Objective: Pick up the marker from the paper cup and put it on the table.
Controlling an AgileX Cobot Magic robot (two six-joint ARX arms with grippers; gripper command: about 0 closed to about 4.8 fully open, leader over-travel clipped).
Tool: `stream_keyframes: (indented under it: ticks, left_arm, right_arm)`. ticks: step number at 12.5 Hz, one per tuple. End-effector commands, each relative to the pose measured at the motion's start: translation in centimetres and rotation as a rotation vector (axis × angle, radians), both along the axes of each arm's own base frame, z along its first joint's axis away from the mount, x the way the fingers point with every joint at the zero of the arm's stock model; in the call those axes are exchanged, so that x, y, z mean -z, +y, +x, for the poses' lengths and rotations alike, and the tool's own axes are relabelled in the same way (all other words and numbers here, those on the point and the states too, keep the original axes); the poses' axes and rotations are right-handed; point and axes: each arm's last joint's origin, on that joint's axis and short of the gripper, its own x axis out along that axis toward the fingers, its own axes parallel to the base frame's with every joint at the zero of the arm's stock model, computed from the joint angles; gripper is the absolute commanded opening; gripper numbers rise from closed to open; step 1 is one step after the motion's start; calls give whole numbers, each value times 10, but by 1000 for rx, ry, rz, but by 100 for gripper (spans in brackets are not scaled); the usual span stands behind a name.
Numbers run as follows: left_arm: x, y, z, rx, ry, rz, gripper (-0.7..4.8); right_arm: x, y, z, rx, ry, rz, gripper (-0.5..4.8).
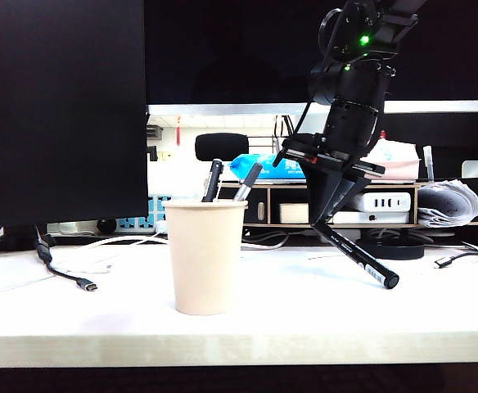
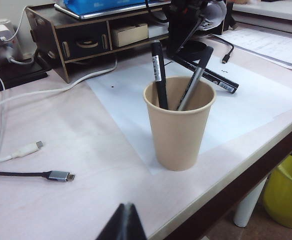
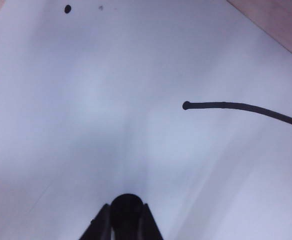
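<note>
Black marker (image 1: 357,255) clamped in right claw (image 1: 331,214), well out of the paper cup (image 1: 205,255) and off to the cup's right in the exterior view. Gripped near upper end; barrel slanting down and away from the cup, lower tip close to or just touching the desk (image 1: 304,327), contact not resolvable. White lettering visible along the barrel in the left wrist view (image 2: 206,75). Claw pointing down, jaws narrowed around the barrel; in the right wrist view marker end (image 3: 127,210) seen head-on between the two fingers (image 3: 102,222), white sheet below. Thin black line (image 3: 241,107) across that sheet in the same view, nature unclear. Cream cup upright on a white paper sheet (image 2: 256,107) near the front edge of the desk, roughly mid-width. Slim black pen (image 2: 159,75) and grey-barrelled pen with black tip (image 2: 196,80) leaning inside the cup, tops above the rim. Left claw (image 2: 123,222): only a dark tip at the edge of its own wrist view, above the front edge of the desk, well apart from the cup; closed, empty. USB cable (image 1: 67,274) lying toward the left side of the desk. Wooden shelf unit (image 1: 370,205) along the back edge, behind the right arm.
</note>
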Motion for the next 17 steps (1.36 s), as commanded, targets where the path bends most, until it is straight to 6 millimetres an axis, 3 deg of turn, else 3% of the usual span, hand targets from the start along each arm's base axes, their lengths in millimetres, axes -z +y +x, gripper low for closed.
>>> stream_keyframes:
  ticks: [1, 5, 12, 14, 15, 17]
  left_arm:
    - [2, 0, 0, 1, 8, 13, -4]
    - [2, 0, 0, 1, 8, 13, -4]
    - [2, 0, 0, 1, 8, 13, -4]
    - [2, 0, 0, 1, 8, 13, -4]
    - [2, 0, 0, 1, 8, 13, -4]
    - [2, 0, 0, 1, 8, 13, -4]
  right_arm:
    - [-4, 1, 1, -6, -19, 3, 68]
    - [-4, 1, 1, -6, -20, 3, 108]
    - [-5, 0, 0, -7, -15, 2, 106]
    - [-17, -1, -3, -21, -41, -16, 73]
    - [-28, -2, -5, -30, -65, -10, -3]
    - [-60, -6, -16, -41, -127, -4, -8]
